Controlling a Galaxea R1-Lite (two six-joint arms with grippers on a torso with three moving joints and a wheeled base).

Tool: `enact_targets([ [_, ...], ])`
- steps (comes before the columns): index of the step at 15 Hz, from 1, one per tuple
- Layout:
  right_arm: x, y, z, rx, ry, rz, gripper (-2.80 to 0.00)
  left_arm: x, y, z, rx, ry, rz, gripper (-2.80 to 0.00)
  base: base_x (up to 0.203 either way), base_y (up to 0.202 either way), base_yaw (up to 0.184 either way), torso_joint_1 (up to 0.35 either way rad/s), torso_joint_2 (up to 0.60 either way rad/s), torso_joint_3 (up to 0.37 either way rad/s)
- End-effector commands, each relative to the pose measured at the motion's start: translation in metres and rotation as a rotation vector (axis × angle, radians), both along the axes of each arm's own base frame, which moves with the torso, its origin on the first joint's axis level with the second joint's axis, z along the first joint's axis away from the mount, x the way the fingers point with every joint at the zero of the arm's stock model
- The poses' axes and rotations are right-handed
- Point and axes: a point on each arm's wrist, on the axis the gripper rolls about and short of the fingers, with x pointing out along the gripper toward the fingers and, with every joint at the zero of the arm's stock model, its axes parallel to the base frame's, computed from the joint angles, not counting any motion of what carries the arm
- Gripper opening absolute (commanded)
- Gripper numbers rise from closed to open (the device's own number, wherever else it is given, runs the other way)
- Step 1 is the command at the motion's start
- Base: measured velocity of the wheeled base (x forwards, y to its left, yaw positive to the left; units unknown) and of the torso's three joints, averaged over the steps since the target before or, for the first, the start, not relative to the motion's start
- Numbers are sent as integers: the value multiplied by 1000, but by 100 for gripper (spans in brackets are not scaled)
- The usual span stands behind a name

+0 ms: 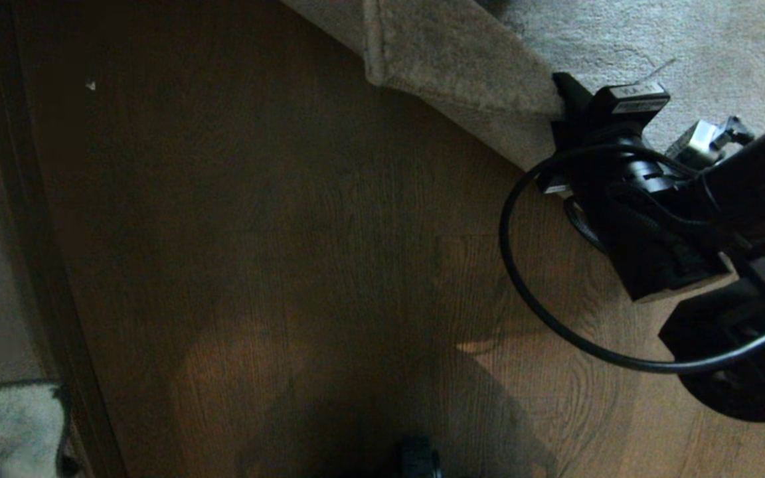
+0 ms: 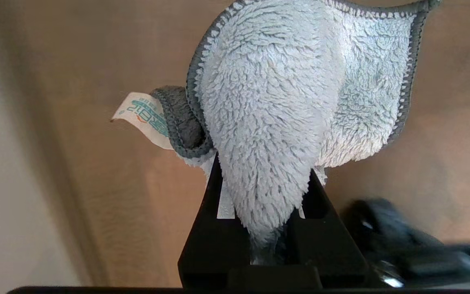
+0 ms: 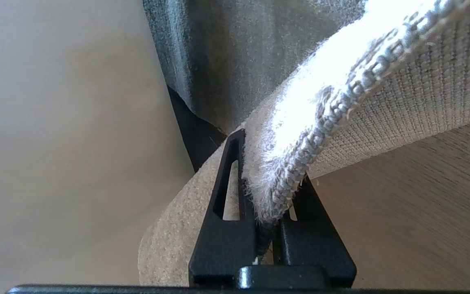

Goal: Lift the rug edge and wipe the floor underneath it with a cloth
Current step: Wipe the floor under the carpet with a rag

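Nearest to the robot, at the near left corner of the head view, a fluffy pale patch shows: the cloth (image 1: pixel 7 425), low and off to the left. The left wrist view makes it plain. The left gripper (image 2: pixel 265 212) has its 2 fingers pinched narrow on a bunched fold of the cloth (image 2: pixel 276 106), and the rest hangs loose past the fingers, with a small printed tag (image 2: pixel 143 116) sticking out at one side. It looks light and very soft, so I would judge it will flop and fold on contact; a grip deep in the bunch, as here, seems right for pressing it flat.

Further out lies the floor (image 1: pixel 276 252), bare brown planks with a dull sheen, probably slick enough for the cloth to glide.

Far and to the right, the right gripper (image 1: pixel 565 99) holds the rug edge (image 1: pixel 462 73) raised off the planks. Its wrist view shows the jaws closed tight on the hemmed border of the rug edge (image 3: pixel 296 147), pile on one side, woven backing on the other. The rug bends in a stiff curve rather than drooping, so it seems heavy and springy; the stitched hem is the sound place to hold.

Only the head view shows how the 2 arms stand well apart; only the wrist views show each grip. The right wrist view alone reveals the floor (image 3: pixel 414 212) exposed beneath the lifted backing.
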Motion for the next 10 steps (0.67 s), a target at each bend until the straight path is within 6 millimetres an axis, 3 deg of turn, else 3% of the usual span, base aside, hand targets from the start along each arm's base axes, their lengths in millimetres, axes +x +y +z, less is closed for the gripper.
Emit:
enact_targets([
  [1,0,-5,4,37,-37,-11,-280,37,-2,21,-6,155,-77,-280,0,0,0,0,0,0],
  [4,4,-9,3,36,-35,-29,-280,69,-10,32,4,264,-273,-280,0,0,0,0,0,0],
  [7,8,-16,3,27,-41,-44,-280,97,-31,26,44,371,-471,-280,0,0,0,0,0,0],
  [10,13,-22,2,17,-43,-59,-280,139,-57,15,71,431,-563,-280,0,0,0,0,0,0],
])
